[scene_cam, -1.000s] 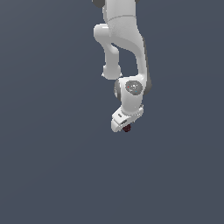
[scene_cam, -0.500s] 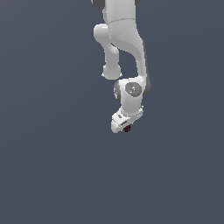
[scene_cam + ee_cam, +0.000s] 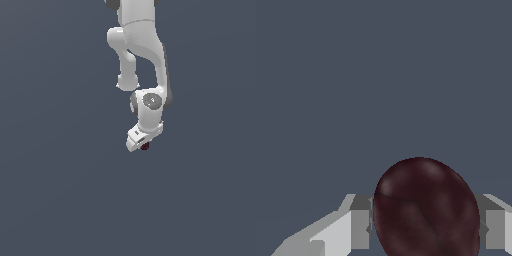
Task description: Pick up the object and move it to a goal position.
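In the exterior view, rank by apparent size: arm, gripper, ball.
1. Arm, by far the largest.
2. Gripper, a small white block at its tip.
3. Ball, a tiny maroon speck, partly hidden by the gripper.

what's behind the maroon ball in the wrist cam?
Only flat grey-blue background shows behind the ball, with a grey finger on each side. The ball hides the gap between the gripper fingers, so contact cannot be confirmed.

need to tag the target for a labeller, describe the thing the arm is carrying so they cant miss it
Follow the white jointed robot arm down the plain slate-grey backdrop to its white gripper. There, between the grey fingers, sits a small dark maroon-red egg-shaped object. It is the only dark red, rounded thing in view; everything around it is white or grey.
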`<state>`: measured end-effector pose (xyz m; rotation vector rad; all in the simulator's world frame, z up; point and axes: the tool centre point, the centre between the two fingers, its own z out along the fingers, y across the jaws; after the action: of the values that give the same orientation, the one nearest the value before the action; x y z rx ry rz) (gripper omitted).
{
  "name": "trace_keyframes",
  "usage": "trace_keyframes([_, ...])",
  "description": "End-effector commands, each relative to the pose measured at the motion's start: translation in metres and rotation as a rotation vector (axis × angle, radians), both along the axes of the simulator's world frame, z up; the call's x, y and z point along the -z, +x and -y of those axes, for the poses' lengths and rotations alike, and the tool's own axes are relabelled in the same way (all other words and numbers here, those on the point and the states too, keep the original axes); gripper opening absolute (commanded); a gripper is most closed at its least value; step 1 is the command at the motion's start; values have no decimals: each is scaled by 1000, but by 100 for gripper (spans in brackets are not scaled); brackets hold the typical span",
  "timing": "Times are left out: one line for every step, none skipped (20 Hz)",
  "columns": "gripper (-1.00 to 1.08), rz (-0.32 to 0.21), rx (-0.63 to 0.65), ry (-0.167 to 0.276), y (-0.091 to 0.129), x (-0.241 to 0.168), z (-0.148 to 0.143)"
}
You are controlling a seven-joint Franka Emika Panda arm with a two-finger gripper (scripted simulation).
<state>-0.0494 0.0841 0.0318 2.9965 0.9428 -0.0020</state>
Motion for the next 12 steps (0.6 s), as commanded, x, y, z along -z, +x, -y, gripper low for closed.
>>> trace_keyframes([-100, 1, 0, 0, -1, -6, 1])
trace_keyframes([-100, 1, 0, 0, -2, -9, 2])
trace_keyframes([-100, 1, 0, 0, -3, -12, 3])
trace_keyframes([-100, 1, 0, 0, -4, -16, 4])
trace_keyframes([-100, 1, 0, 0, -5, -20, 5])
trace_keyframes([-100, 1, 0, 0, -7, -25, 6])
trace_keyframes([-100, 1, -1, -1, -8, -30, 7])
trace_keyframes([-100, 1, -1, -1, -10, -36, 9])
trace_keyframes([-100, 1, -1, -1, -12, -43, 10])
trace_keyframes([-100, 1, -1, -1, -14, -49, 12])
trace_keyframes([-100, 1, -1, -1, -15, -56, 13])
trace_keyframes([-100, 1, -1, -1, -17, -62, 15])
